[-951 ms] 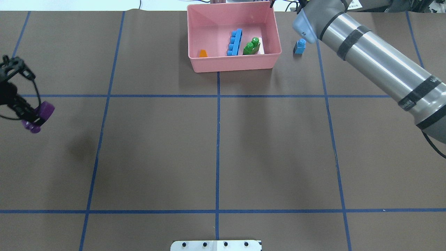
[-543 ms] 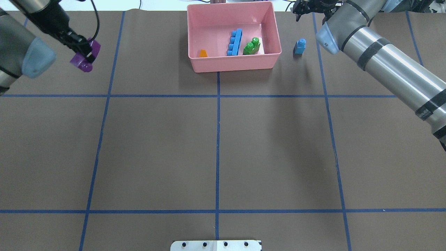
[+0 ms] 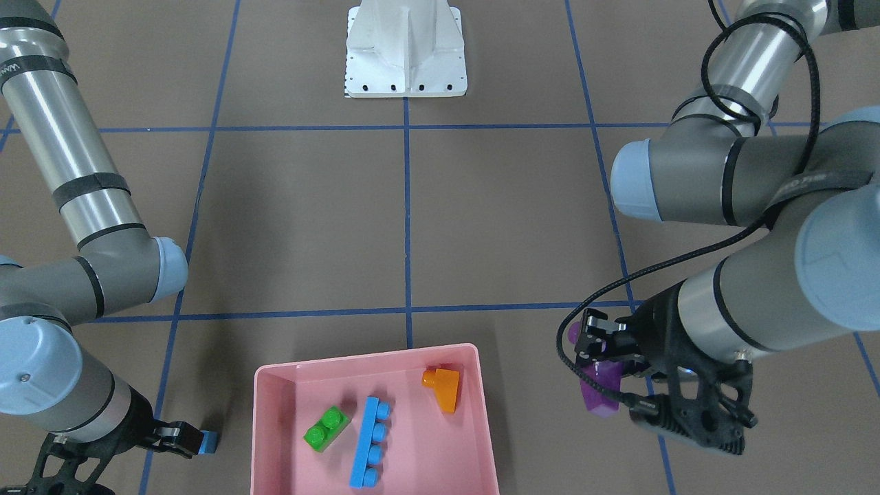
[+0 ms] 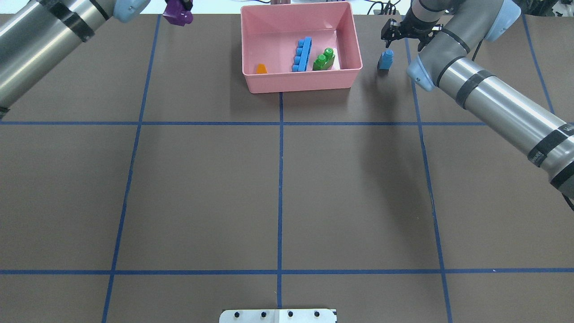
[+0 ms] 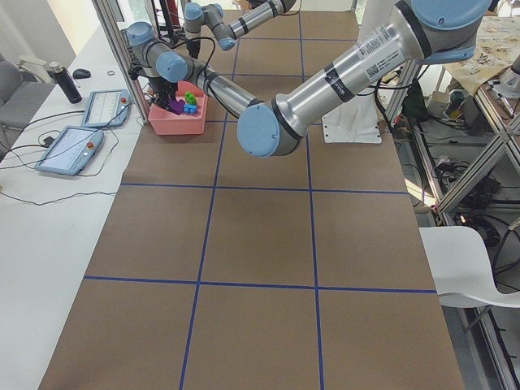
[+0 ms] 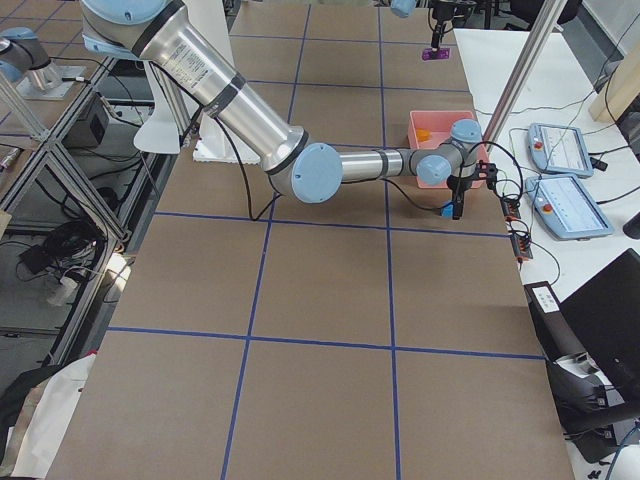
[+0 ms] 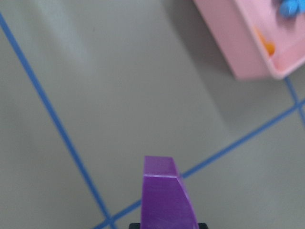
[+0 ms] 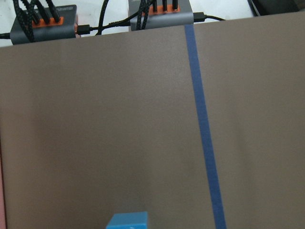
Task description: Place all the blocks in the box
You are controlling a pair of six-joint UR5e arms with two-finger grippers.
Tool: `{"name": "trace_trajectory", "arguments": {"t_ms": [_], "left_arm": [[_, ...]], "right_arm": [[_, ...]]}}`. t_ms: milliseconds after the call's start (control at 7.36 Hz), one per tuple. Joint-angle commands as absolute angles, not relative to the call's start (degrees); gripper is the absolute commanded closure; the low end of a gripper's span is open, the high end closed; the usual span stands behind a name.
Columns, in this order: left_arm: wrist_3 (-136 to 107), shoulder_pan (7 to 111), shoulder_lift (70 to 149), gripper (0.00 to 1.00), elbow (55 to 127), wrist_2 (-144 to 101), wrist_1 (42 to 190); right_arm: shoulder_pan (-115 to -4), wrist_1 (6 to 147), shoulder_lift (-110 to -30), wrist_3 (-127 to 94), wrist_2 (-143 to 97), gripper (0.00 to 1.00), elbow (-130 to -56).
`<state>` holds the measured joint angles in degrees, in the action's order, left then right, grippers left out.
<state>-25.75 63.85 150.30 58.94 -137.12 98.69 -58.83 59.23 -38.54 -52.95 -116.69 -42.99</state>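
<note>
Blocks already inside the pink box: orange block, green block, long blue bar. Outside one side wall, the left fingers clamp the purple block above the tabletop. Near the opposite wall the small blue cube stands on the tabletop, with the right fingers spread wide beside it.

A brown covering lies over the tabletop, marked into big squares by blue tape lines. A white metal pedestal base stands at the middle of the robot's edge. Along the operators' side runs a white bench carrying two tablet-like pendants, a dark bottle and trailing cables. Two grey hubs with orange plugs sit just past the covering's edge. A white chair stands beside the frame.
</note>
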Motion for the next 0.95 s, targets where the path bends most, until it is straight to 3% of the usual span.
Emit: {"name": "trace_trajectory", "arguments": {"t_ms": [0,408,543,679,815], "left_arm": [[-37.75,58.57,156.16,1.00,48.11,-126.18,112.72],[-47.95,53.10,161.44,1.00,39.05,-117.43,122.93],[-48.16,51.17,162.67,0.88,37.28,-113.68,124.52],[-49.56,50.02,162.77,0.30,36.74,-111.90,125.41],[-50.18,49.84,162.95,0.00,37.17,-112.06,125.68]], "right_arm": [[-56.87,58.36,-36.14,-55.09,-115.23,0.00,-40.62],[-54.84,55.91,-36.21,-55.20,-112.06,0.00,-38.07],[-54.84,55.99,-36.21,-55.20,-112.06,0.04,-38.06],[-54.50,55.90,-36.12,-55.20,-112.06,0.40,-37.97],[-54.32,55.99,-36.21,-55.20,-112.15,0.99,-37.97]]}}
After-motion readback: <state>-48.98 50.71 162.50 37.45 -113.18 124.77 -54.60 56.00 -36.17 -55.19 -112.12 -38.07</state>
